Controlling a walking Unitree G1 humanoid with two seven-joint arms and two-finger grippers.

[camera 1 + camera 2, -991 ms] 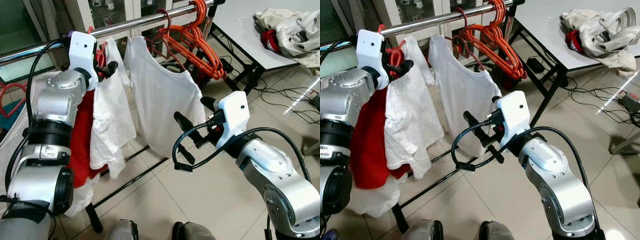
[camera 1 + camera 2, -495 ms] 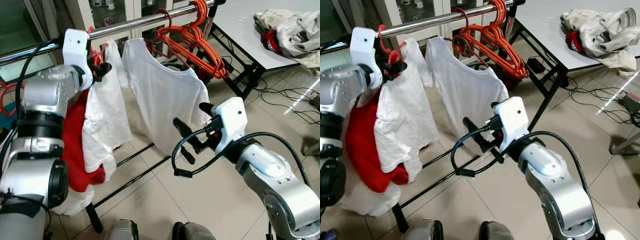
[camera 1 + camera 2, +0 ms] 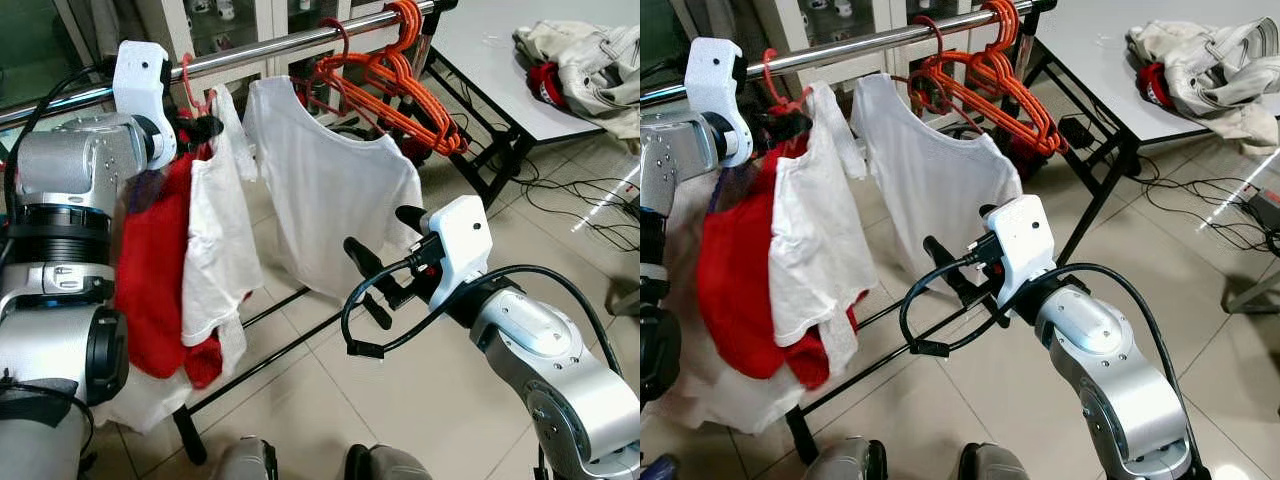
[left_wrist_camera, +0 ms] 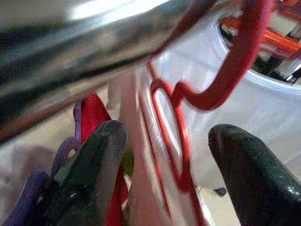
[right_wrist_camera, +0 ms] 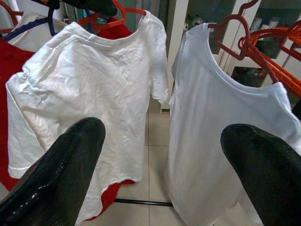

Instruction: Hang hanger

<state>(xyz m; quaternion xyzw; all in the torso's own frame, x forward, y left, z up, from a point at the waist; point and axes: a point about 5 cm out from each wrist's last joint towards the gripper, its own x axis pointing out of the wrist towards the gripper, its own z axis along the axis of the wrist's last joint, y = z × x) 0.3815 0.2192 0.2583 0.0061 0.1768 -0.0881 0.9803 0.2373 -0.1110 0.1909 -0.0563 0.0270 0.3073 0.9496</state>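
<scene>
A red hanger (image 4: pixel 235 70) carries a white T-shirt (image 3: pixel 215 250), and its hook (image 3: pixel 185 75) reaches up over the steel rail (image 3: pixel 270 50). My left gripper (image 3: pixel 205 128) is just under the rail at the hanger's neck. In the left wrist view the neck stands between the left gripper's (image 4: pixel 168 129) parted fingers, and neither finger presses on it. My right gripper (image 3: pixel 377 228) is open and empty, held low in front of a second white T-shirt (image 3: pixel 330 200) hanging on the rail.
Several orange hangers (image 3: pixel 400 90) bunch at the rail's right end. A red garment (image 3: pixel 150 280) hangs behind the shirt on the red hanger. To the right, a white table (image 3: pixel 480 40) bears a heap of clothes (image 3: pixel 590 60). Cables (image 3: pixel 590 190) lie on the tile floor, and the rack's base bar (image 3: pixel 270 360) runs low.
My left gripper rose and moved toward the rail with the red hanger, whose hook now sits at the rail. The shirt swung narrower. The right arm barely shifted.
</scene>
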